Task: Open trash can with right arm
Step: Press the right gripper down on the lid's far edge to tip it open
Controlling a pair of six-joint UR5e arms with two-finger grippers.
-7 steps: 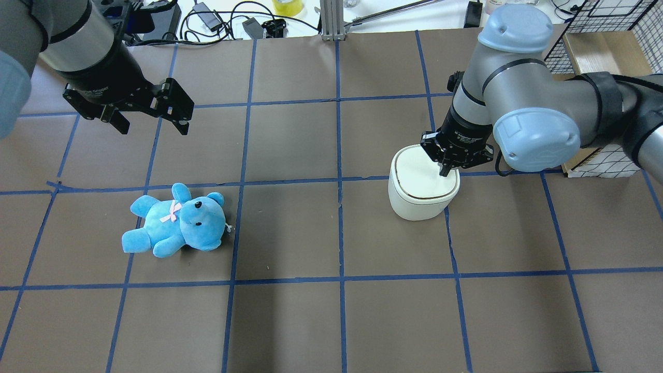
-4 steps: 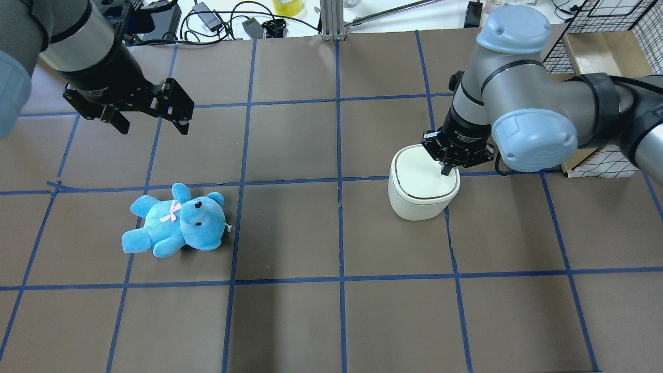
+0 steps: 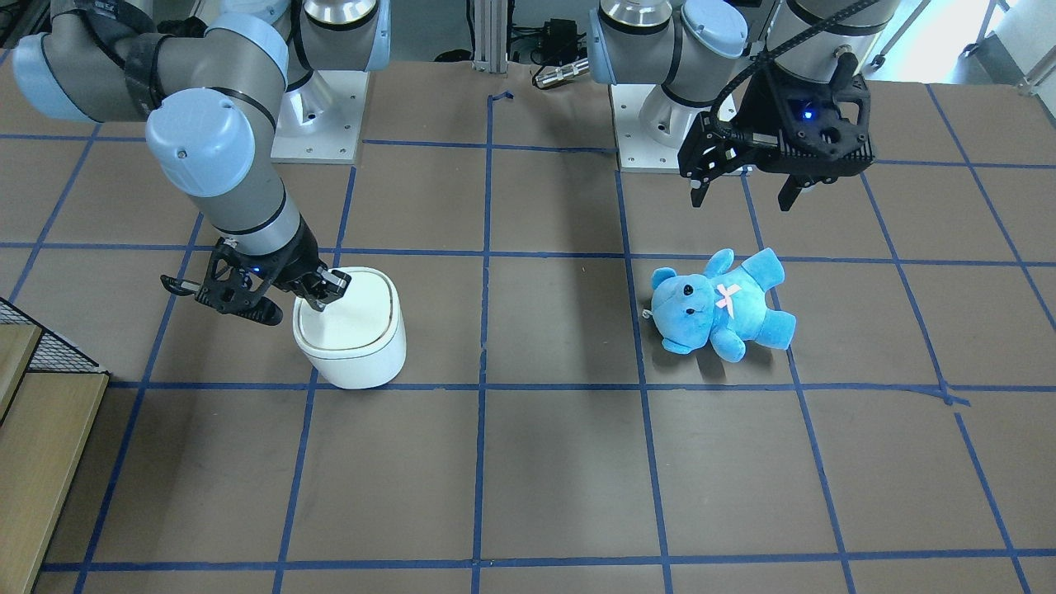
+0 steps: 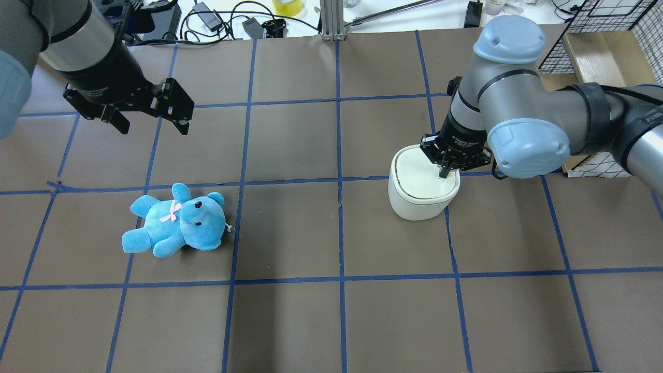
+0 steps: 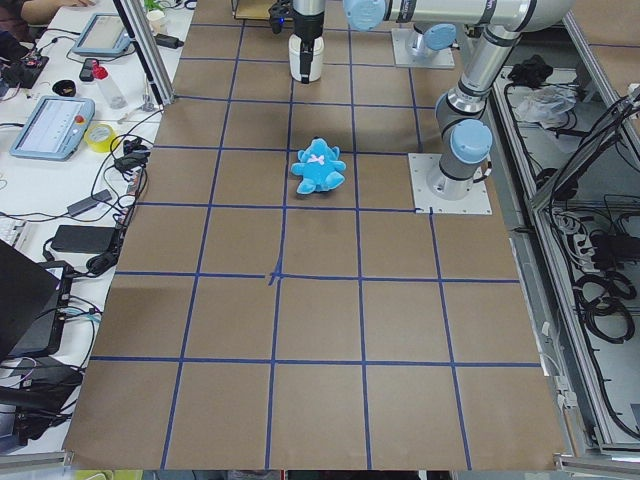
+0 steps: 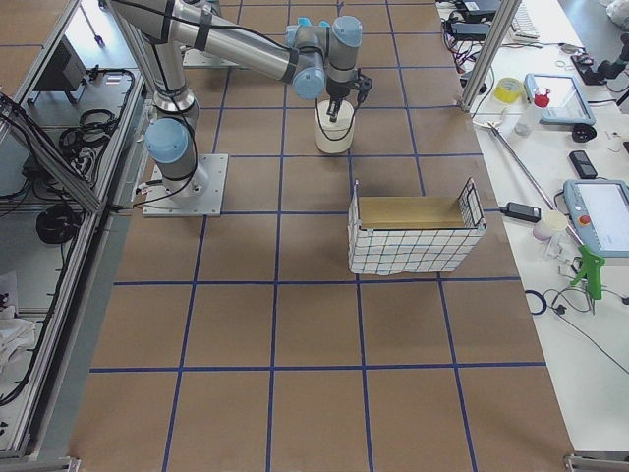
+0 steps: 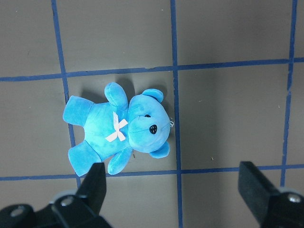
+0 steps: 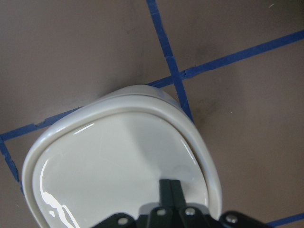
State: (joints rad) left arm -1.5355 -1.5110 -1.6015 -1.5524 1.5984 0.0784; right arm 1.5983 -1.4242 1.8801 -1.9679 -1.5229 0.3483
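The white trash can (image 4: 417, 199) stands right of the table's centre, its flat lid (image 8: 114, 166) down. My right gripper (image 4: 444, 174) is shut, and its joined fingertips (image 8: 169, 186) rest on the lid near the corner closest to the arm. This also shows in the front view, with the gripper (image 3: 317, 304) on the can (image 3: 359, 351). My left gripper (image 4: 154, 128) is open and empty, hovering above and behind the blue teddy bear (image 4: 176, 221). In the left wrist view the bear (image 7: 121, 133) lies beyond the open gripper (image 7: 175, 190).
A wire basket holding a wooden box (image 4: 603, 52) stands at the right, behind the right arm's elbow. Cables and small devices (image 4: 222, 20) line the far edge. Blue tape lines grid the brown table (image 4: 336, 311).
The right arm's elbow has shifted slightly left. Its shut fingertips stay on the lid's corner, and the lid stays down. The left arm and the bear have not moved.
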